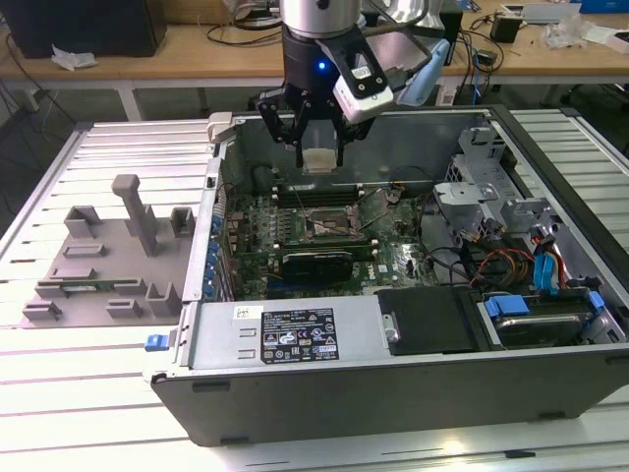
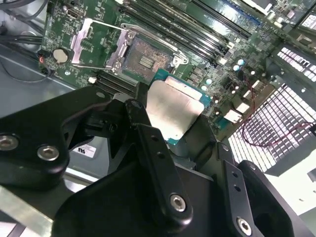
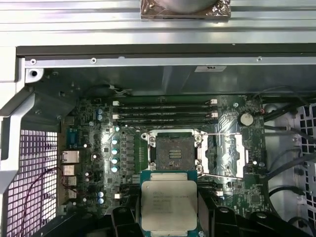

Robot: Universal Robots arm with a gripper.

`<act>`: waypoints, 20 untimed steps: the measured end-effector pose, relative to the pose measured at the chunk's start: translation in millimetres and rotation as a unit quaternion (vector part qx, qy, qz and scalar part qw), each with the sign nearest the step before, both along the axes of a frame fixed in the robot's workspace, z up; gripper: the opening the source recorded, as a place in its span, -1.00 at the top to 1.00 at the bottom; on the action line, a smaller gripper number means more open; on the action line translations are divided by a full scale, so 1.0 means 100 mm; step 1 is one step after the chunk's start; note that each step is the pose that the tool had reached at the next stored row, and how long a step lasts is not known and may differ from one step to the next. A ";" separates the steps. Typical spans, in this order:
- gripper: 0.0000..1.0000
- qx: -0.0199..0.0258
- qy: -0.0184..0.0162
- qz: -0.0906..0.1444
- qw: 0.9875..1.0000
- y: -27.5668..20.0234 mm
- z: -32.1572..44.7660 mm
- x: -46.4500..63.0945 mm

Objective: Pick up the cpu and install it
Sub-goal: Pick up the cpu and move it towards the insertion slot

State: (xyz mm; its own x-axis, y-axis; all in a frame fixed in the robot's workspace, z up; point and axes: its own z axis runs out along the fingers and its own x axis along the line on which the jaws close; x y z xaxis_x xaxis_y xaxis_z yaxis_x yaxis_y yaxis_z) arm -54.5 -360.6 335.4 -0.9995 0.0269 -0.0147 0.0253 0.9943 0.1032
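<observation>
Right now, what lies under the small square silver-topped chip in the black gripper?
The green motherboard, with its empty black-framed socket open, lies below the small silver-topped cpu. The board part directly beneath it, and the cpu's underside, are hidden.

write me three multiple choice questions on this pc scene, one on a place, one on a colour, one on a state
1. Where is the flat square silver-topped cpu?
A. seated in the socket
B. in the black pincer above the green motherboard
C. on the grey fixture blocks

2. What colour is the cpu's thin rim?
A. red
B. blue-green
C. yellow

3. How is the black-framed square socket?
A. empty, shiny metal retaining plate swung open
B. clamped shut
C. under a cooler

Answers: B, the pincer grips it over the board; B, both wrist views show that edge; A, bare contacts show beside the lifted plate.
</observation>
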 end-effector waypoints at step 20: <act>-0.09 -0.036 0.003 0.000 0.999 0.031 -0.282 0.08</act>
